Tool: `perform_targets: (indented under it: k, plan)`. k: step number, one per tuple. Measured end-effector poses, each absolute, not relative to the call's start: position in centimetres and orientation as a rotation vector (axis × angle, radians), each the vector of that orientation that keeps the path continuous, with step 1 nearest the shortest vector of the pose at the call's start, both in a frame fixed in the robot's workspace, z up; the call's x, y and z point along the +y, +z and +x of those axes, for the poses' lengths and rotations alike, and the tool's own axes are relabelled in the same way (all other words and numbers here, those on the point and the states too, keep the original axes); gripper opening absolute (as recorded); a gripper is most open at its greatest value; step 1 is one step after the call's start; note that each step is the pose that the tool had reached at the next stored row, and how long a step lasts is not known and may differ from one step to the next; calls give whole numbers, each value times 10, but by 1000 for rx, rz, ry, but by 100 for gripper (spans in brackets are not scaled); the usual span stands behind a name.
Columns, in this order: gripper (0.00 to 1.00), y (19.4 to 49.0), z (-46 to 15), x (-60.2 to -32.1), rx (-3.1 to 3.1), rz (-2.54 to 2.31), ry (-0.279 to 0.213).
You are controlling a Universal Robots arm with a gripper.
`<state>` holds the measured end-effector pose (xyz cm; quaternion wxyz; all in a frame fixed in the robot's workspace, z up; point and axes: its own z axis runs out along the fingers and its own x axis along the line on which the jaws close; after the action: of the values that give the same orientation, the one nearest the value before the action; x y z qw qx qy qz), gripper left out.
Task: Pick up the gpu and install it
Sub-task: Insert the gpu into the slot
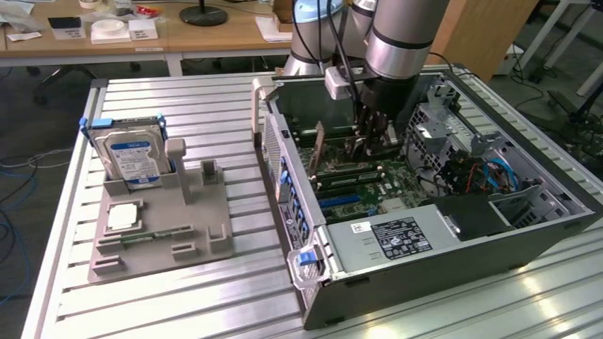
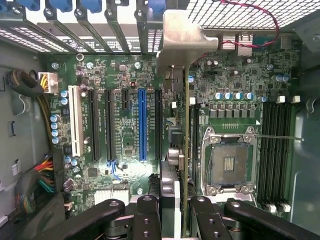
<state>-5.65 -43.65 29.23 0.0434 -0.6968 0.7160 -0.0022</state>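
The gpu [image 1: 320, 145] is a thin card standing on edge inside the open computer case [image 1: 452, 247], above the green motherboard [image 1: 377, 187]. My gripper [image 1: 369, 143] reaches down into the case and is shut on the card's upper edge. In the wrist view the gpu [image 2: 186, 130] appears edge-on, with its silver bracket [image 2: 181, 35] up against the case's rear slot openings. There it runs over a black expansion slot between the blue slot [image 2: 142, 125] and the processor socket [image 2: 227, 162]. The gripper [image 2: 175, 215] has a black finger on each side of the card. Whether the card is seated in the slot I cannot tell.
A grey fixture [image 1: 160, 226] on the slatted table at the exterior view's left holds a hard drive [image 1: 132, 159] with a blue-white label, a small chip [image 1: 123, 215] and a green memory stick [image 1: 141, 240]. A power supply [image 1: 396, 236] and drive cage crowd the case's near end.
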Motion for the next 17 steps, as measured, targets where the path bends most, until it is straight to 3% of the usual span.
perform_targets:
  k: [17]
  plan:
    - [28,291,-57,-444,2188,-2130,-5]
